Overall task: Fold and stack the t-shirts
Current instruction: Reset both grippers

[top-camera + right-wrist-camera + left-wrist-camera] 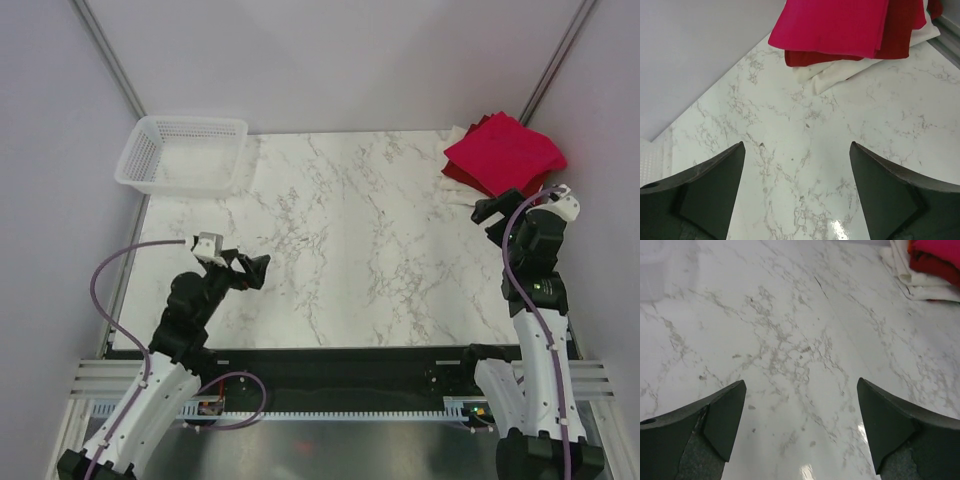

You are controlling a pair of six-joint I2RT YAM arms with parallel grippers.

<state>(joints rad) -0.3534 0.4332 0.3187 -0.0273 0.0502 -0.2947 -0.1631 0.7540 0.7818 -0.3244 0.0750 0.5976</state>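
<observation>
The t-shirts (505,152) sit folded in a stack at the far right corner of the table (350,250): crimson shirt (835,25) on top, darker red shirt (810,57) beneath, white shirts (827,77) at the bottom. The right gripper (492,212) hovers near the stack, fingers wide apart, holding nothing. The left gripper (255,270) hangs over marble, fingers likewise spread, well apart from the basket (190,122).

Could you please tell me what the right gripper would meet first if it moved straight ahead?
Likely the stack of t-shirts, beyond bare marble table; if the right gripper tilts downward, the table comes first.
</observation>
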